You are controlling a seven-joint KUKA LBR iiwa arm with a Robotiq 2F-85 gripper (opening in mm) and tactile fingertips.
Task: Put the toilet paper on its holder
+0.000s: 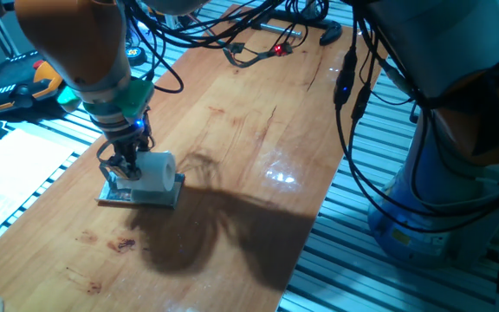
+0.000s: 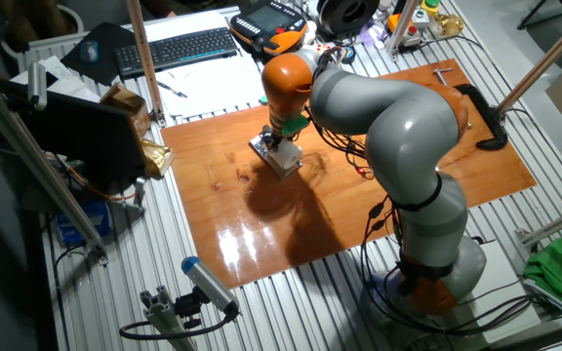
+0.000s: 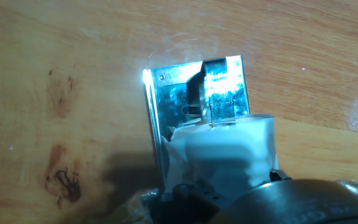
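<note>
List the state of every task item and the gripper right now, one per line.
Small white cylindrical toilet paper roll: lying on its side over the plate, gripper at one end.
Flat shiny silver metal holder plate: flat on the wooden table, partly covered by the roll.
Two-finger gripper: down at the roll's end; open or shut cannot be told.

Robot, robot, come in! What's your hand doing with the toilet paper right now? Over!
Hand down at the toilet paper, grip unclear. Roll lying over the holder. Nothing in the way nearby.
</note>
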